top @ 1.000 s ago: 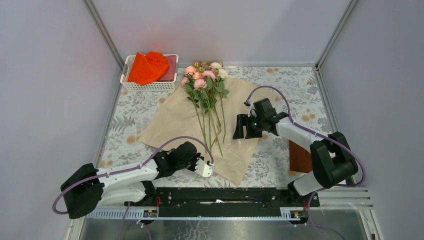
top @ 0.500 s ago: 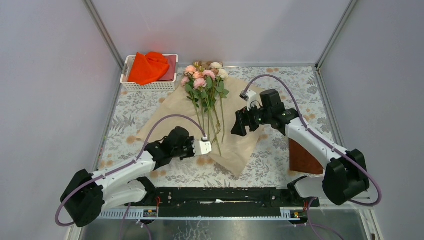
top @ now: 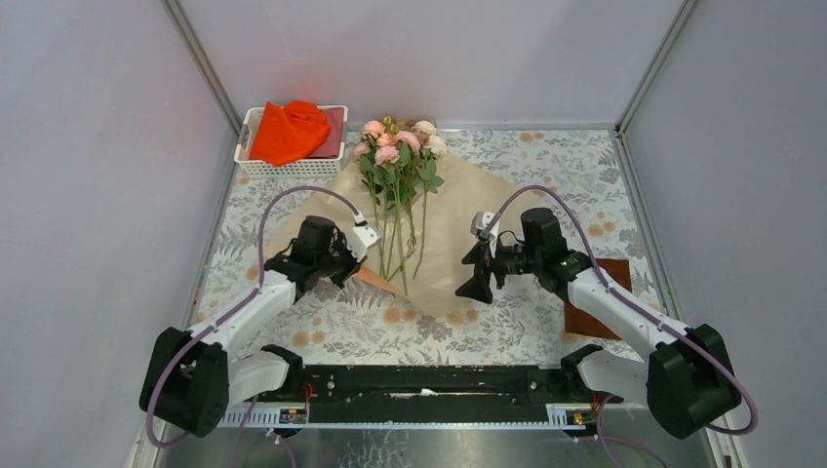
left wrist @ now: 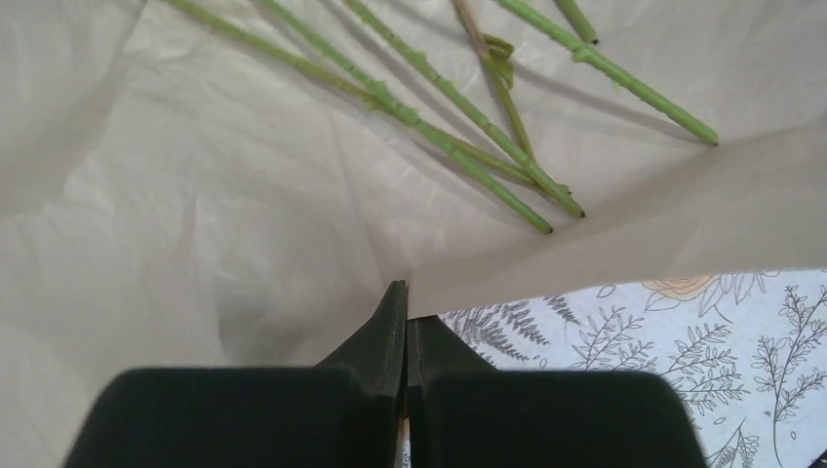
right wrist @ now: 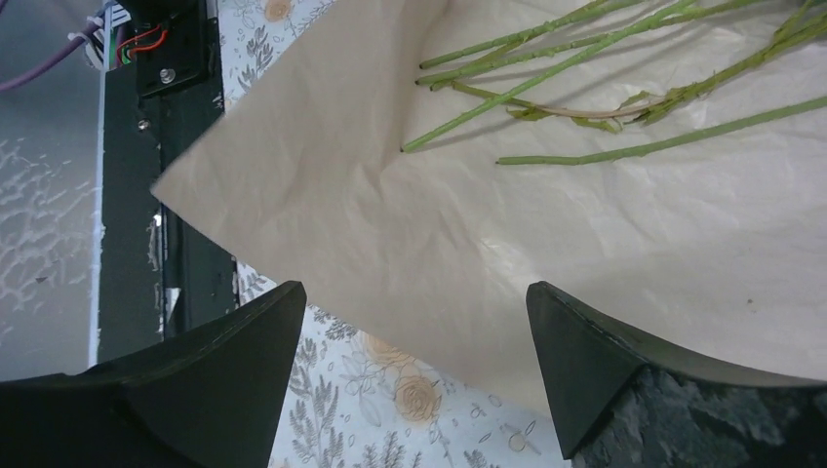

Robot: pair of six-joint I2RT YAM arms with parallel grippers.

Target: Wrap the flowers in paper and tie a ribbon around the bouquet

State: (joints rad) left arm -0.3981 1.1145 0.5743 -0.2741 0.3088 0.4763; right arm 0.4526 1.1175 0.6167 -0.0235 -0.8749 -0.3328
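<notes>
Paper (top: 458, 210) fold over flowers (top: 395, 161) lying mid-sheet, blooms at 12 o'clock: left gripper (left wrist: 406, 317), pinched shut on the 8 o'clock edge, should draw it low across the stems; right gripper (right wrist: 414, 312), gaping and empty, waits at 4 o'clock.

One sheet of paper (top: 468, 205) lies centre frame, bearing one bunch of flowers (top: 395, 156). Upper left, one basket (top: 290, 168) holds one orange-red cloth (top: 288, 132).

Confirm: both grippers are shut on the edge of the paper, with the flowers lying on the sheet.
Only the left gripper is shut on the edge of the paper. The right gripper is open, its jaws wide apart above the paper, as the right wrist view shows. The flowers do lie on the sheet.
</notes>
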